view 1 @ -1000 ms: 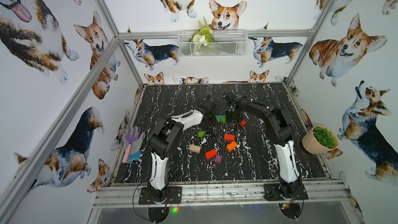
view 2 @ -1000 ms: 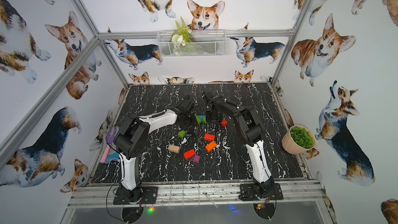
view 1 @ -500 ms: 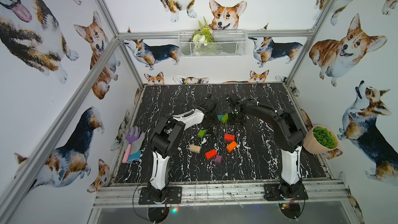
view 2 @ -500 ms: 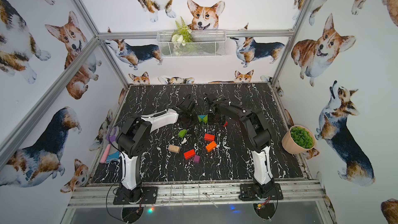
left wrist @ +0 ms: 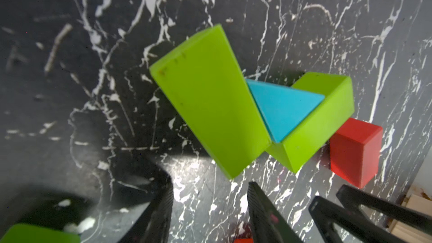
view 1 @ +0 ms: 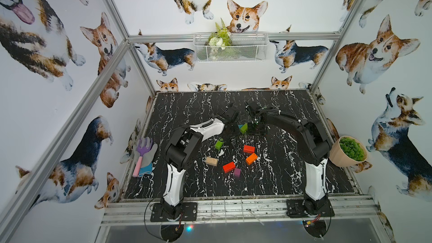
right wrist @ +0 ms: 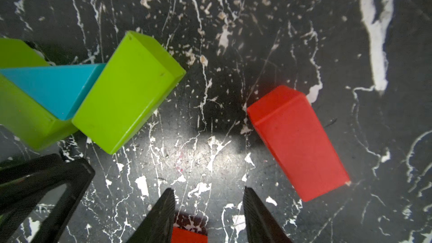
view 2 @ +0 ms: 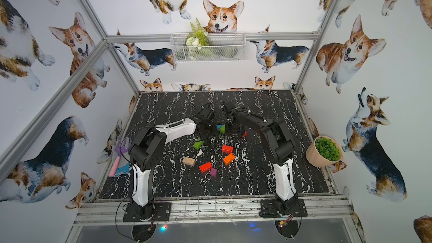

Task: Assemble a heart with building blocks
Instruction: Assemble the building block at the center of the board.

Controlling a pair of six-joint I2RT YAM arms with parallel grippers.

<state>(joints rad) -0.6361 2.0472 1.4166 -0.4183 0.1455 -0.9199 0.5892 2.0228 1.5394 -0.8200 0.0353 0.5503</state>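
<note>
Two green bricks (left wrist: 210, 99) (left wrist: 315, 122) lie in a V with the teal triangle (left wrist: 282, 111) wedged between them, near the table's middle (view 1: 242, 127). My left gripper (left wrist: 209, 183) hangs open just short of the V's point, holding nothing. My right gripper (right wrist: 208, 191) is open too, over bare table between the nearer green brick (right wrist: 128, 92) and a red brick (right wrist: 297, 141). Loose toward the front lie a third green brick (view 1: 219, 144), two red bricks (view 1: 249, 148) (view 1: 228, 167), an orange brick (view 1: 251, 158), a beige brick (view 1: 211, 161) and a purple cube (view 1: 237, 172).
A purple rake with a pink handle (view 1: 141, 154) and a glove lie along the table's left edge. A potted plant (view 1: 348, 151) stands at the right edge. A wire basket (view 1: 230, 47) hangs on the back wall. Both grippers' fingers sit close together by the green bricks.
The right arm's elbow has swung outward to the right while its gripper stayed by the green and teal group. The left arm has barely moved. The blocks lie as before.
</note>
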